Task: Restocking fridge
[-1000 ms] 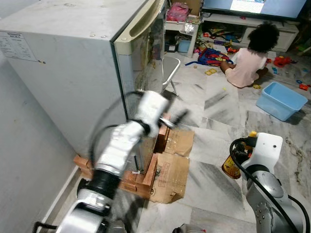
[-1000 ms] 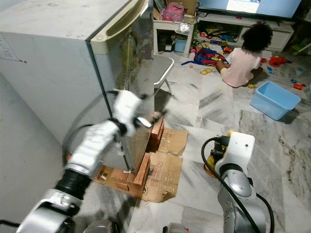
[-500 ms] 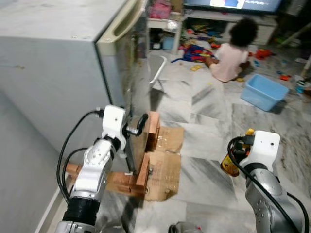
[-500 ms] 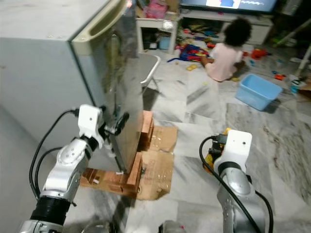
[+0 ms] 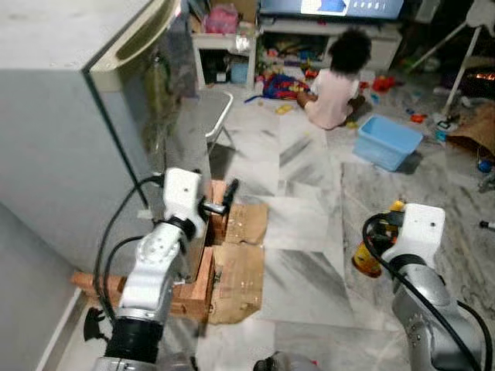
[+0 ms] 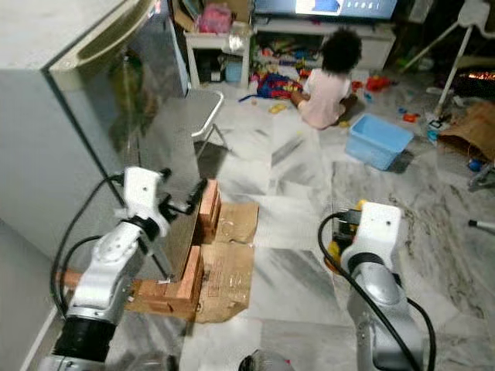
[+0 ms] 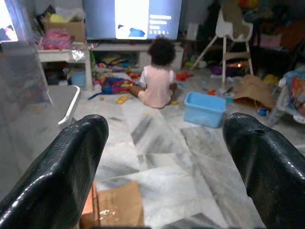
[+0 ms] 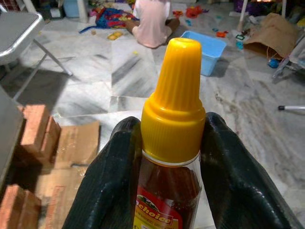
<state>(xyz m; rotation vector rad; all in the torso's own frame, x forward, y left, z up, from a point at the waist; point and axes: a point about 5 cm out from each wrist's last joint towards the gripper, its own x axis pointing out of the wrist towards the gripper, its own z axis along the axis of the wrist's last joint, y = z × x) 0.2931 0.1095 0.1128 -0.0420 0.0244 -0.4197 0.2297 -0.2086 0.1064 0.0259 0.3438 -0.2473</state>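
near right: i am holding the right gripper (image 8: 167,167) low at my right side, its two black fingers (image 8: 107,181) clamped on the neck of a sauce bottle (image 8: 170,143) with a yellow cap (image 8: 174,100) and dark red contents. the head view is showing the bottle (image 5: 370,255) tucked behind the white wrist, above the marble floor (image 5: 302,232).

near left: the left gripper (image 5: 220,199) is reaching out at the front edge of the fridge (image 5: 69,131), fingers (image 7: 62,176) spread wide and holding nothing, as the wrist view is showing. the fridge is sitting on red bricks (image 5: 203,267) with flattened cardboard (image 5: 240,263) spread beside them. i cannot tell from here whether the door is ajar or shut; the gripper is near its edge, but contact is not clear.

far: a folding chair (image 5: 213,124) is standing just past the fridge. beyond it a person (image 5: 332,81) is sitting on the floor among toys, back to me, next to a blue tub (image 5: 387,141), with a tv screen (image 5: 332,8) behind.

judgement: i am reading this as the door-opening step, with the bottle waiting. next i am needing a firm hook on the door edge with the left fingers, a swing outward, then bringing the bottle across to a shelf.
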